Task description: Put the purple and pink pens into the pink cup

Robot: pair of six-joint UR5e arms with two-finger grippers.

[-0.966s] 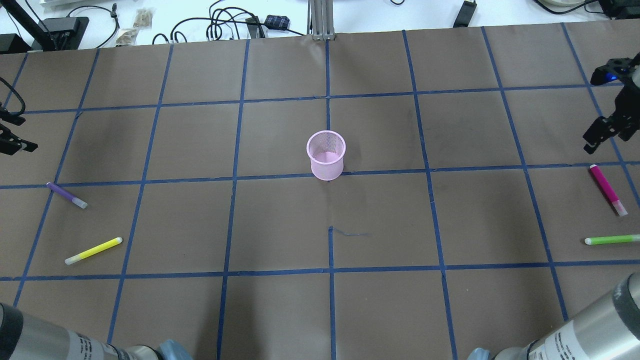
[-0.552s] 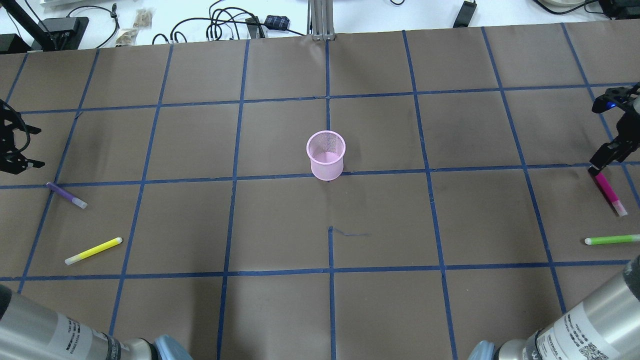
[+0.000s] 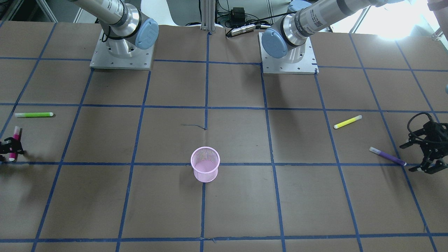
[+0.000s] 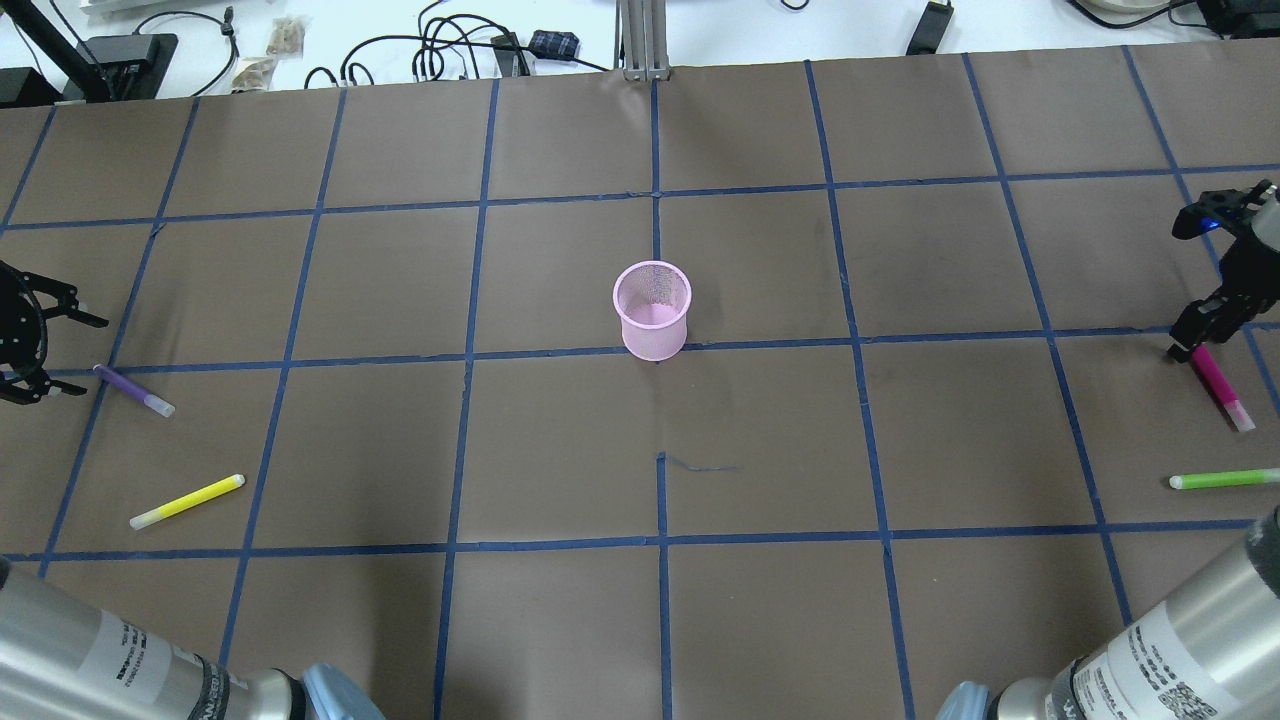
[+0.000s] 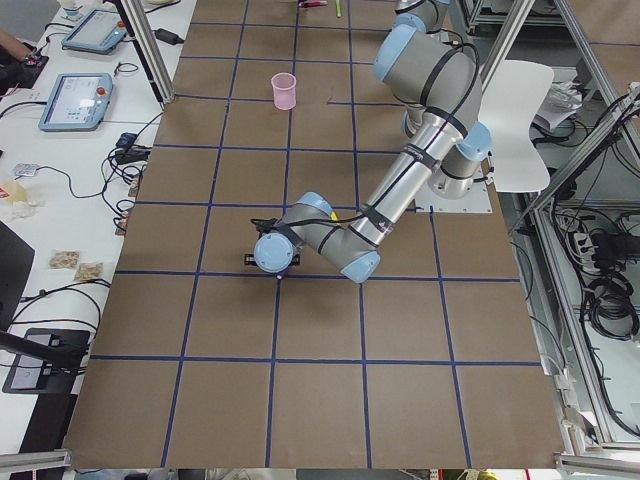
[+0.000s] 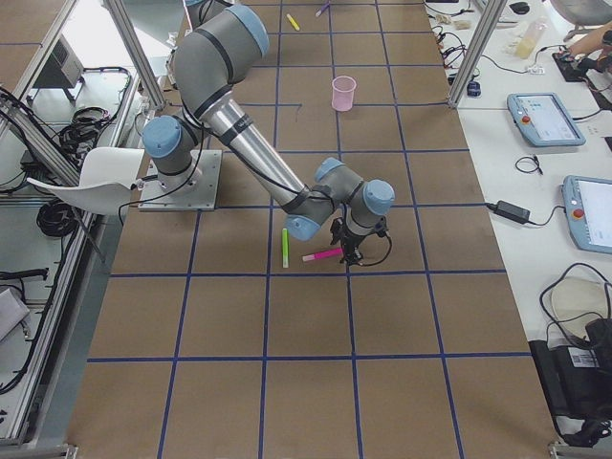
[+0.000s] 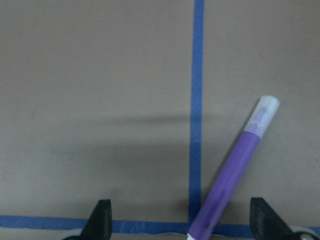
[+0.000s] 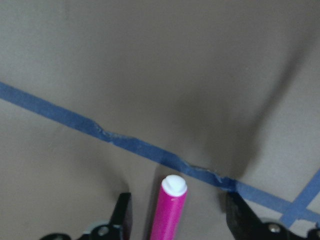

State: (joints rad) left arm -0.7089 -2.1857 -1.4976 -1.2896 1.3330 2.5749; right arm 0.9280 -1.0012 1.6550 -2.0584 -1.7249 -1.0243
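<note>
- the left gripper [image 7: 181, 220] hangs spread wide and holding nothing, low over the purple pen [image 7: 231, 176]. the pen's plain end lies between the fingers, nearer one of them, and its long axis slants away, cap end farthest.
- the right gripper [image 4: 1195, 340] is also spread and unloaded, with a gap each side of the pink pen [image 8: 169, 212]. the pen's end sits between the fingers and its length runs back under the wrist, about square to the closing line.
- the pink cup [image 4: 652, 310] stands upright mid-worktop [image 4: 560, 620], well apart from both pens. each arm is nearer its own pen.
- the yellow pen [image 4: 187, 501] and green pen [image 4: 1225, 480] lie far apart, towards the robot. both targets sit close to the worktop's ends.
</note>
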